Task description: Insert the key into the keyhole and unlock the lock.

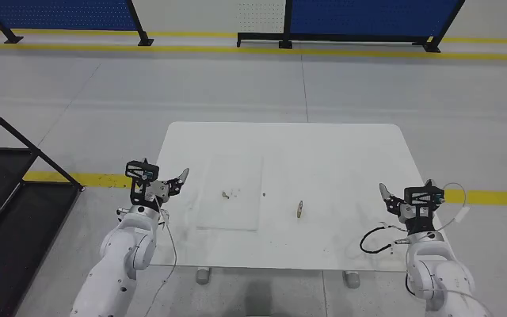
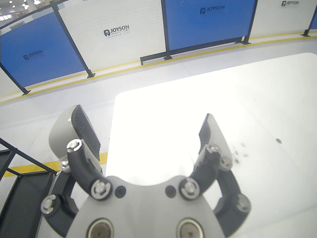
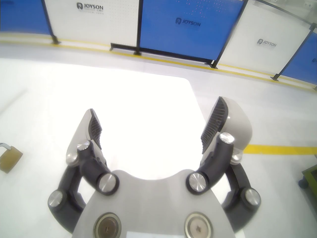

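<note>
A small brass padlock [image 1: 299,208] lies on the white table [image 1: 333,150], right of centre near the front; in the right wrist view the padlock [image 3: 9,158] shows at the frame's edge. A small key set [image 1: 227,193] lies left of centre; in the left wrist view the key set [image 2: 238,153] sits just past one fingertip. My left gripper [image 1: 166,176] [image 2: 142,115] hovers open at the table's left edge, holding nothing. Over the right edge, the right gripper [image 1: 408,192] [image 3: 156,106] is also open with nothing in it, well apart from the padlock.
A faint rectangular mat [image 1: 238,170] lies under the key set, with a small dark dot [image 1: 264,193] at its edge. A black rack [image 1: 20,202] stands left of the table. A black cable [image 1: 374,239] loops by the right arm. Blue and white fence panels [image 1: 364,16] stand behind.
</note>
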Robot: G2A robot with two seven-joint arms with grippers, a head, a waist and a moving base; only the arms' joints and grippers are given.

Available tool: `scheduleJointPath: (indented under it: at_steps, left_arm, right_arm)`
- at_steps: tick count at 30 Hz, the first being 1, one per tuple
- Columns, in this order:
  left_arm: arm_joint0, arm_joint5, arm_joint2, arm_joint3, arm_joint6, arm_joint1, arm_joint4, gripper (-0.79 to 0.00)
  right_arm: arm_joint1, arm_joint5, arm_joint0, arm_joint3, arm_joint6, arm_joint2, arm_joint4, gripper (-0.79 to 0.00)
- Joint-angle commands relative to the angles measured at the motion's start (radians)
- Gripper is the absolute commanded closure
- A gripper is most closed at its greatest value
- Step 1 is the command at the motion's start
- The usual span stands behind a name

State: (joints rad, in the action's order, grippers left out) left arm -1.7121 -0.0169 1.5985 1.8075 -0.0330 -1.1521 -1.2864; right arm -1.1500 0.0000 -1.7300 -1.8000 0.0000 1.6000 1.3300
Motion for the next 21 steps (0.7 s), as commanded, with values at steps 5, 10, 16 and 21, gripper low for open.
scheduleJointPath:
  at_steps: [5, 10, 16, 21]
  left_arm:
    - [0.067, -0.017, -0.008, 0.037, -0.201, -0.002, 0.083, -0.785]
    - [0.144, -0.003, -0.036, 0.066, -0.427, -0.006, 0.166, -0.785]
    - [0.265, 0.015, -0.091, 0.024, -0.753, -0.009, 0.286, -0.785]
    - [0.371, 0.093, -0.138, -0.053, -0.949, -0.016, 0.378, -0.785]
  right_arm:
    - [0.000, 0.000, 0.000, 0.000, 0.000, 0.000, 0.000, -0.785]
    - [0.000, 0.000, 0.000, 0.000, 0.000, 0.000, 0.000, -0.785]
    - [0.000, 0.000, 0.000, 0.000, 0.000, 0.000, 0.000, -0.785]
    - [0.000, 0.000, 0.000, 0.000, 0.000, 0.000, 0.000, -0.785]
